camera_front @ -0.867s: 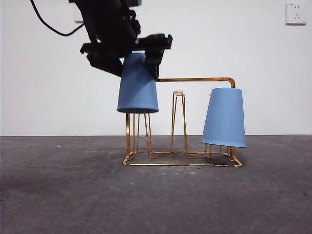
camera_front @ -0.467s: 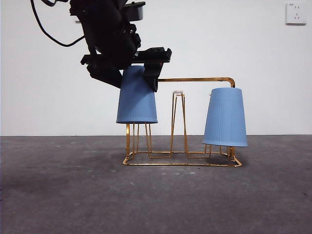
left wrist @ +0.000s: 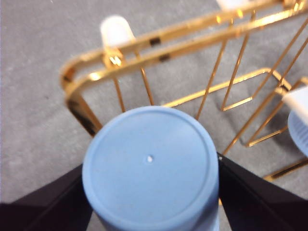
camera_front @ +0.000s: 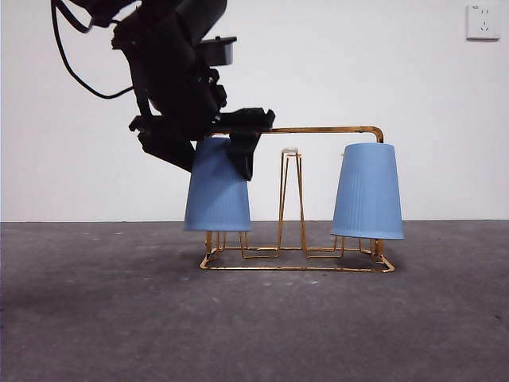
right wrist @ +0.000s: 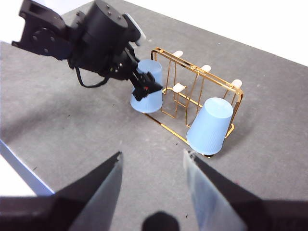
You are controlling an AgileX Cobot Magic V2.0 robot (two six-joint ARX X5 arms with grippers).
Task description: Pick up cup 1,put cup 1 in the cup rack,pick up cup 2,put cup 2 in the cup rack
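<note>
— Step in hand? 
— Second placement. The left gripper is clamped on the upturned blue cup, now seated over an end peg of the gold cup rack, mid-desk toward the far edge. The other cup sits on the opposite end.
— Right gripper? 
— Waiting, jaws apart, empty. 
— Next? 
— Judged: unclamp, lift clear without tipping the rack.

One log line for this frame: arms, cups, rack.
left gripper: shut on inverted blue cup, over rack peg | right gripper: open, waiting above | second cup: on cup rack
</note>
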